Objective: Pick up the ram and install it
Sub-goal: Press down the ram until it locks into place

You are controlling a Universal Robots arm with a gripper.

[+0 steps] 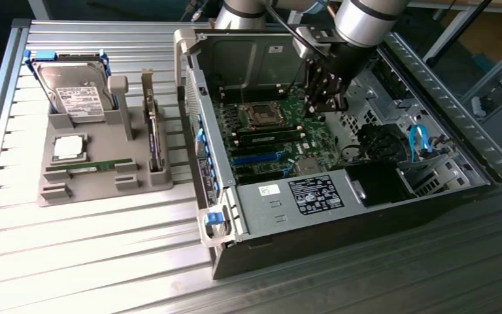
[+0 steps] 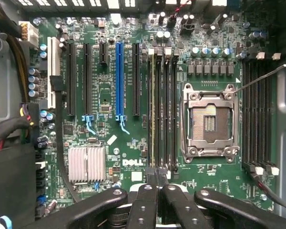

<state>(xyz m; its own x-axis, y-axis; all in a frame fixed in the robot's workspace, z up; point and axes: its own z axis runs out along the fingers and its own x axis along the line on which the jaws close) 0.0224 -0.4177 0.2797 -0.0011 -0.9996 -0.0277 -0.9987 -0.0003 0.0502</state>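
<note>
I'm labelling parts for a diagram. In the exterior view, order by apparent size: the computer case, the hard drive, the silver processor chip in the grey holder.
1. computer case, by far the largest
2. hard drive
3. silver processor chip, smallest

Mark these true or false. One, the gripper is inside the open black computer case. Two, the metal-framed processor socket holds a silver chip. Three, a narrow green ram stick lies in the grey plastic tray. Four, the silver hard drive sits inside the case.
1. True. The gripper hangs inside the open black computer case, above the green motherboard.
2. False. The metal-framed processor socket is empty; the square silver processor lies in the grey plastic tray.
3. True. The narrow green ram stick lies flat in the tray, on the exterior view's left of the case.
4. False. The silver hard drive stands in the tray, outside the case.
</note>
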